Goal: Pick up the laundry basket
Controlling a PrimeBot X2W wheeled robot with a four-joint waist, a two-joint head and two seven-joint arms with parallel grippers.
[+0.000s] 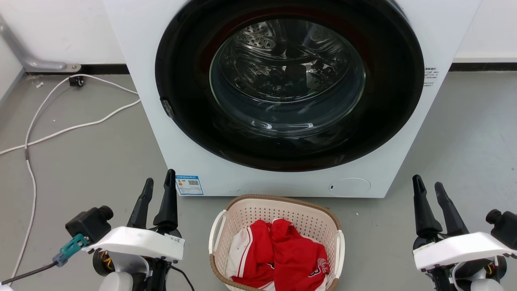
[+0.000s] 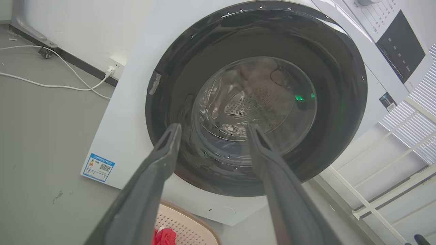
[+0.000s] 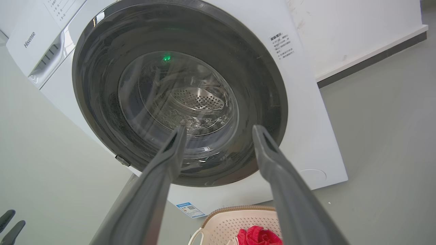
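you've got the washing machine [image 1: 141,60] dead ahead, its round dark door [image 1: 190,101] shut and the steel drum showing through the glass. the laundry basket [image 1: 299,216] sits on the grey floor [image 1: 101,161] right in front of the washing machine, just below the door and close to the machine's base. it's upright, brown rim up, with a white handle on each side. inside it lies a heap of red clothing [image 1: 282,250] with white trim (lettering on one fold, too small to read).

your left gripper [image 1: 160,178] hangs left of the basket, in front of the washing machine's lower left corner, near the blue sticker [image 1: 189,185]. its jaws are spread with nothing between them. in the left wrist view the left gripper [image 2: 214,126] frames the machine door, and a corner of the basket [image 2: 185,226] peeks in beneath with a scrap of red [image 2: 165,236].

your right gripper [image 1: 427,180] hangs right of the basket, just off the washing machine's lower right corner, jaws parted too and gripping nothing. the right wrist view has the right gripper [image 3: 219,127] aimed at the door, the basket [image 3: 235,221] low between the fingers.

neither gripper touches the basket; both sit well apart from its handles. a white cable [image 1: 60,131] trails across the floor left of the washing machine.
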